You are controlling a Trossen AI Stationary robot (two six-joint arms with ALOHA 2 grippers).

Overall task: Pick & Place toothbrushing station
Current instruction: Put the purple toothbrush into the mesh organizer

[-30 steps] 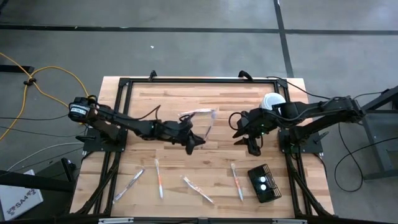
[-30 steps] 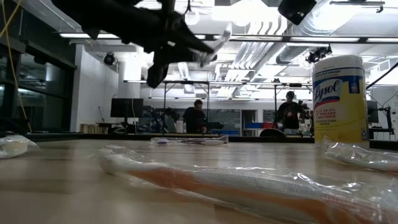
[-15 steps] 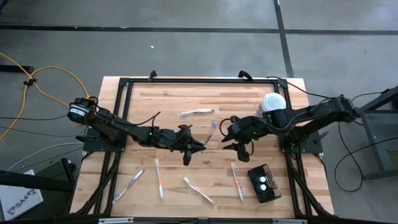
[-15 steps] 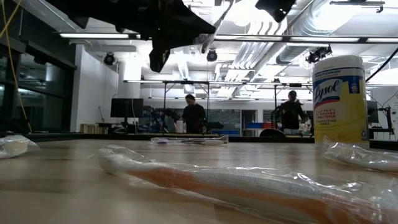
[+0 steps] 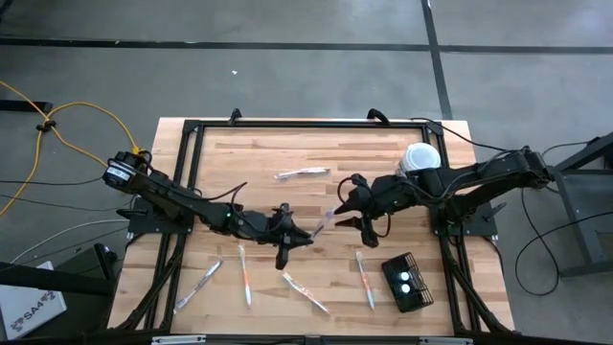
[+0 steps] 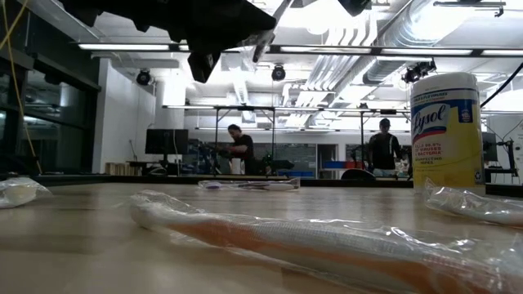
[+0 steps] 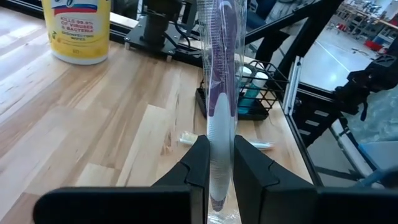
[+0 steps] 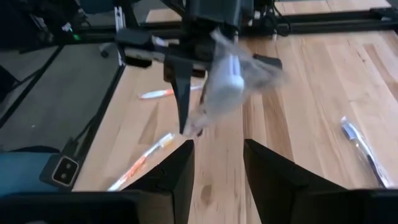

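The wooden table (image 5: 287, 153) carries a black frame around its edge, and both arms reach in toward its middle. The left gripper (image 5: 305, 233) sits just left of centre, its fingers (image 7: 198, 163) pressed together on a wrapped toothbrush (image 7: 221, 93), which stands up between them in its clear sleeve with the purple handle showing through. The right gripper (image 5: 349, 203) faces it from the right, close to the raised end of that toothbrush; its fingers (image 8: 180, 171) stand apart with nothing between them, and whether they touch the wrapper cannot be told.

The toothbrushing station (image 5: 407, 281), a small black wire-mesh basket, rests at the table's near right corner, well apart from both grippers, with two small white-topped items inside. A yellow canister with a white lid (image 5: 419, 158) stands at the far right of the table, behind the right arm.

Five more wrapped toothbrushes lie flat on the wood: one near the far middle (image 5: 302, 173), one just left of the basket (image 5: 365, 279), one near the front centre (image 5: 306, 292), and two at the front left (image 5: 244, 273) (image 5: 198, 285).

Beyond the table the low view shows a workshop room with ceiling strip lights (image 6: 135, 46) and two persons (image 6: 238, 153) (image 6: 382, 150) standing far back. On the concrete floor a yellow cable (image 5: 57, 125) runs to the left arm's base.
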